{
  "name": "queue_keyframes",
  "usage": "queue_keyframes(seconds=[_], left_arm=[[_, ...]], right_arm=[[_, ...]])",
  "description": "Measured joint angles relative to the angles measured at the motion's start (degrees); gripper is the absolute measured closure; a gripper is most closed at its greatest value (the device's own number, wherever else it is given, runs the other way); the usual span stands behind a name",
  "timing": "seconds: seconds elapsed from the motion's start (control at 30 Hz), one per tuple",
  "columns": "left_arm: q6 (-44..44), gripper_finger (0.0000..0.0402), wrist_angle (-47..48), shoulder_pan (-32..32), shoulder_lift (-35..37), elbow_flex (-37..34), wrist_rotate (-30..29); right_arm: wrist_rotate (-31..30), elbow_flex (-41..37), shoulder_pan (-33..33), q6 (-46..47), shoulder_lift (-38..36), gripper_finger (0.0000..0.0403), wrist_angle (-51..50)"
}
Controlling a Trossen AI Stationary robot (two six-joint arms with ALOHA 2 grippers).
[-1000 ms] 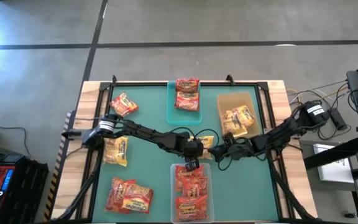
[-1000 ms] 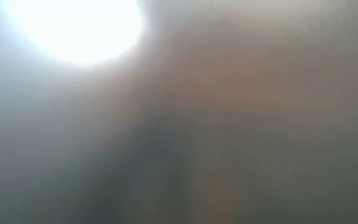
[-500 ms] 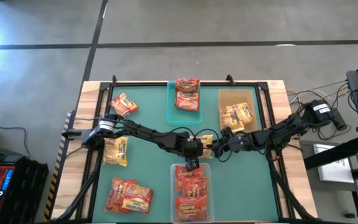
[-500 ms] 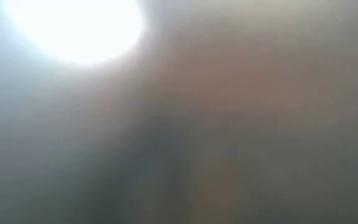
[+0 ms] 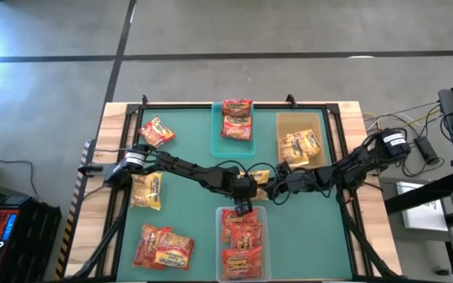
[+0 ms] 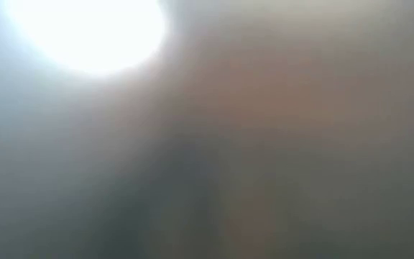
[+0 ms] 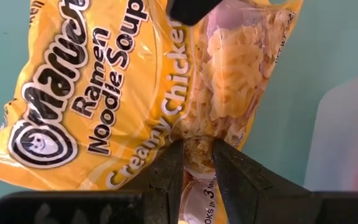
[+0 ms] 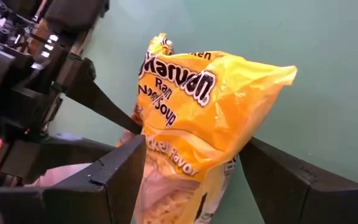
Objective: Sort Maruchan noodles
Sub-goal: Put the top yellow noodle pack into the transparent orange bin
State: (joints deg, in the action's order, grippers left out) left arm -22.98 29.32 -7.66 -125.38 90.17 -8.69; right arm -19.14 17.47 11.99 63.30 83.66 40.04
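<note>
The yellow packet [image 5: 261,178] of creamy chicken ramen sat at the middle of the green worktop [image 5: 187,212], between the two arms and just on the far side of the clear bin [image 5: 243,244] that held red packets. The left hand [image 7: 197,163] was pinching one crimped edge of it, the fingers nearly pressed together on the thin plastic. The right hand [image 8: 191,180] stood spread, one finger on either side of the packet's body, not yet closed on it.

To my eye this was a handover or a joint lift, and the yellow packet belonged with the other yellow ones in the tan bin [image 5: 300,143] at the far right. Done well, the right hand would close across the packet's body, on the noodle block rather than the loose film, before the left let go. The crinkly wrapper looked slippery, so a grip on a corner alone could slide off. The release and the closing should not overlap into a tug, which might tear the seam.

Beyond that, the teal bin [image 5: 236,126] at the far middle held two red packets. Loose packets [image 5: 157,132] lay on the left of the worktop, one far, one midway, and a pair near the front edge. The low view showed only glare.
</note>
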Motion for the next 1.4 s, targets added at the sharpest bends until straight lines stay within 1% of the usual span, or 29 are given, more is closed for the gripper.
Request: queue_keyframes(seconds=[0.27,0.67,0.9,1.17,1.27,1.4], left_arm=[[0.0,0.0326,-0.1,-0.1,0.0,0.0,-0.6],[0.0,0.0326,-1.4,-0.1,-0.1,-0.1,-1.3],[0.0,0.0326,-3.7,0.0,-0.2,-0.1,-1.5],[-1.8,0.0326,-3.9,-0.1,0.0,-0.1,-1.6],[-3.3,0.0326,-3.8,-0.7,0.5,-0.2,-4.2],[-4.1,0.0326,-2.5,-1.5,2.2,-0.2,-7.0]], right_arm=[[-1.2,0.0,0.0,-0.2,5.2,0.0156,6.5],[0.0,0.0,0.0,-2.2,5.6,0.0160,7.2],[0.2,0.0,0.0,-3.2,5.7,0.0201,7.2],[0.4,0.0,0.0,-4.3,5.7,0.0254,7.1],[0.5,0.0,0.0,-4.8,5.7,0.0270,7.3],[0.5,0.1,0.0,-5.9,5.7,0.0273,7.4]])
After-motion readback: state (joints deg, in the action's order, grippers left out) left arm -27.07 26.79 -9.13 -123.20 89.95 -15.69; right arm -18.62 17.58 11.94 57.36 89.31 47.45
